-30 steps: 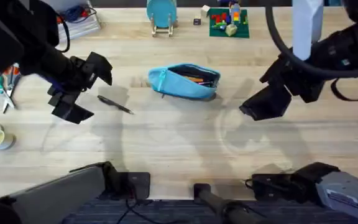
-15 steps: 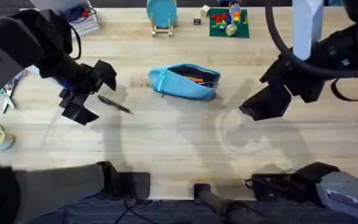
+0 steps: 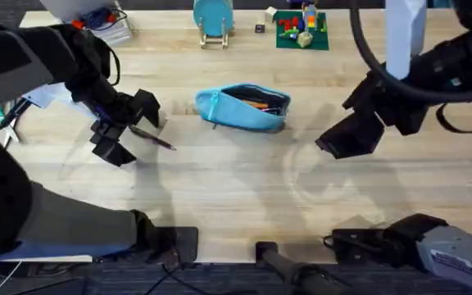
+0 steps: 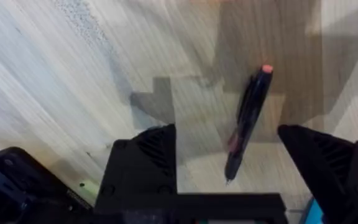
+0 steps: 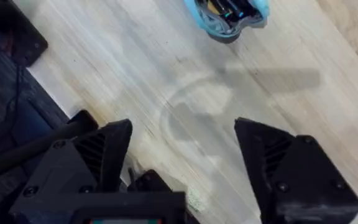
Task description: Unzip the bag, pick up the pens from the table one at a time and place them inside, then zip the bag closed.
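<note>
- Your left gripper (image 3: pixel 129 131) hangs over the pen (image 3: pixel 152 137), left of the bag (image 3: pixel 244 106), fingers spread wide and gripping nothing.
- In the left wrist view, the pen (image 4: pixel 246 121) lies flat on the table (image 4: pixel 55 93) between the two black fingers (image 4: pixel 145 165), closer to one of them, touching neither.
- That pen is dark with a small red-orange end cap.
- The bag sits mid-table, unzipped; you can see pens (image 3: pixel 260 103) already inside through the gap.
- Your right gripper (image 3: pixel 347 135) hovers to the right of the bag, well apart from it, fingers parted, empty.
- In the right wrist view, the bag (image 5: pixel 229 15) shows far off with its open end facing the camera; bare table (image 5: pixel 185 118) lies between the fingers (image 5: pixel 104 155).
- At the table's far edge: a teal disc on a stand (image 3: pixel 212 18) and a green plate of toy bricks (image 3: pixel 301 29).
- Scissors (image 3: pixel 11 123) lie near the left edge.
</note>
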